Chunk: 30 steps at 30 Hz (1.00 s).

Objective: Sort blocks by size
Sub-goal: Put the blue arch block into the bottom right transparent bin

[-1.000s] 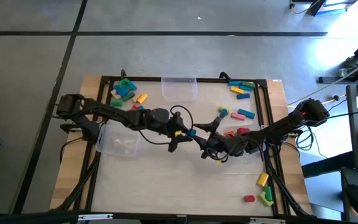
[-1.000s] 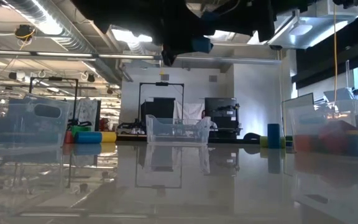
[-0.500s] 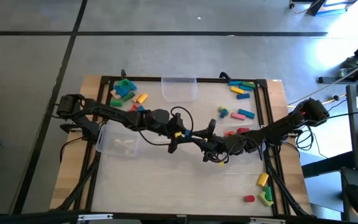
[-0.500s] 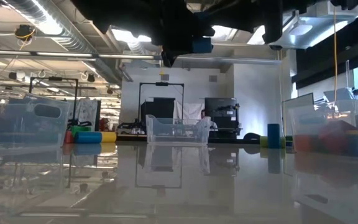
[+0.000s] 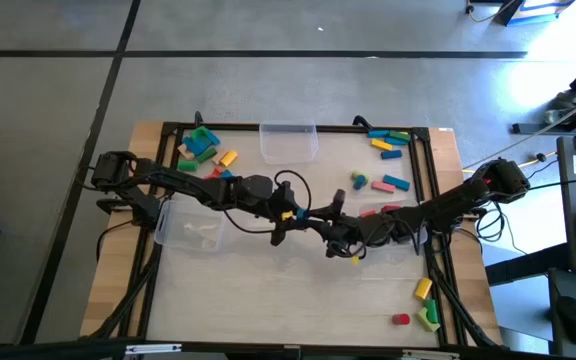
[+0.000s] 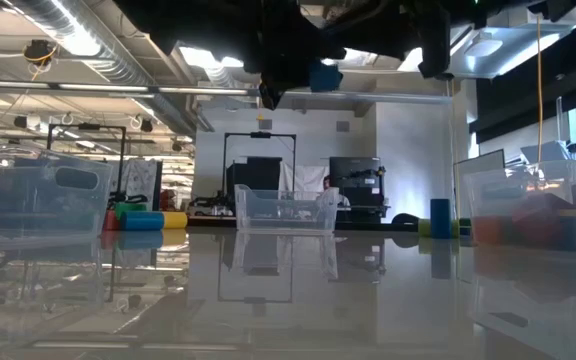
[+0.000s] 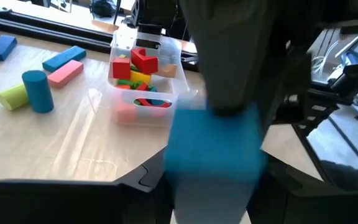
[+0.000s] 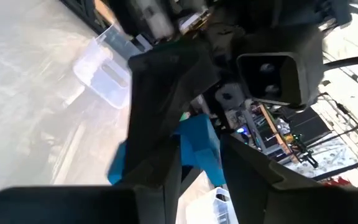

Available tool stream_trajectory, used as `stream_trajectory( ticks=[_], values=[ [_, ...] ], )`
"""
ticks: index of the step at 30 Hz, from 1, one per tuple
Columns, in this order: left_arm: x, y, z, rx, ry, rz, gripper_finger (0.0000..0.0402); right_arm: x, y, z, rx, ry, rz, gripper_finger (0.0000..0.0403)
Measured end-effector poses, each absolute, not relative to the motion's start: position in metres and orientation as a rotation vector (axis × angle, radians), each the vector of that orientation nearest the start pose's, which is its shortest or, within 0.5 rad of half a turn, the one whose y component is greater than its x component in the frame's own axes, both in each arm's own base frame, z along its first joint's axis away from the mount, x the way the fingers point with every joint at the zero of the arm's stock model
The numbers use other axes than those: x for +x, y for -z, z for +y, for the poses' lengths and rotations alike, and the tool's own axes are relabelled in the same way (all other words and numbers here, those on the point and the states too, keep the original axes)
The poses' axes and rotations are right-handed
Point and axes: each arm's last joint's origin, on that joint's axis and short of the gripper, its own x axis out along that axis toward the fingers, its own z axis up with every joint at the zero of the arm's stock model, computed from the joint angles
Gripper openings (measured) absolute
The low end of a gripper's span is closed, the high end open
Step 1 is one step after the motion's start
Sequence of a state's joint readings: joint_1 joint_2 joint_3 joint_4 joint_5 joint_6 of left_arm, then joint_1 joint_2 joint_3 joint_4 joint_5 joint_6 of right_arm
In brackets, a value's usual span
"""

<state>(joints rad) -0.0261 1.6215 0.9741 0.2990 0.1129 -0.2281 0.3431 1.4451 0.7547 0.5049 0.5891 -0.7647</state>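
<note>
A blue block (image 7: 213,149) hangs high over the middle of the table, also seen in the low view (image 6: 323,75). My left gripper (image 5: 306,213) reaches in from the table's left and is shut on it. My right gripper (image 5: 330,218) reaches in from the right, meets the left one, and is shut on the same block (image 8: 197,146). Other blocks lie in loose groups at the far left (image 5: 203,145), far right (image 5: 388,140), centre (image 5: 358,180) and near right (image 5: 425,300). My left gripper pinches the blue block's end nearest to it (image 7: 194,186) between its two fingers, coming nearly level from the table's left. The block is lifted clear, well above the table. My right gripper pinches the block's other end (image 8: 199,155) between its two fingers, coming nearly level from the table's right. One of its fingers (image 7: 229,68) lies against the block's far end as the left wrist view shows it.
A clear bin (image 5: 289,141) stands at the far middle and another (image 5: 190,228) at the left under my left arm. A third bin (image 7: 143,81) at the right holds red, yellow and green blocks. A blue cylinder (image 7: 37,90) and a pink bar (image 7: 64,71) lie near it.
My right gripper has shut its fingers onto the blue block that my left gripper holds, rolling its wrist a little as it did. The block stays at the same height over the table's middle.
</note>
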Motion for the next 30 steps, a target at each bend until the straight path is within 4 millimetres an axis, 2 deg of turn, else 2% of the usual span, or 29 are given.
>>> stream_trajectory(
  ticks=[7,18,23,30],
  values=[
    [0.3553,-0.2341,-0.0132,-0.250,0.114,0.368,0.0145,0.2923,-0.2370,0.0865,-0.842,0.145,0.261,0.0108],
    [0.3553,-0.2340,-0.0132,-0.218,0.120,0.367,0.0138,0.2918,-0.2351,0.0868,-0.849,0.135,0.278,0.0042],
    [0.3549,-0.2329,-0.0132,-0.192,0.123,0.377,0.0126,0.2912,-0.2354,0.0848,-0.854,0.210,0.303,0.0040],
    [0.3538,-0.2301,-0.0126,-0.185,0.121,0.407,0.0139,0.2900,-0.2357,0.0831,-0.804,0.309,0.325,0.0040]
  ],
)
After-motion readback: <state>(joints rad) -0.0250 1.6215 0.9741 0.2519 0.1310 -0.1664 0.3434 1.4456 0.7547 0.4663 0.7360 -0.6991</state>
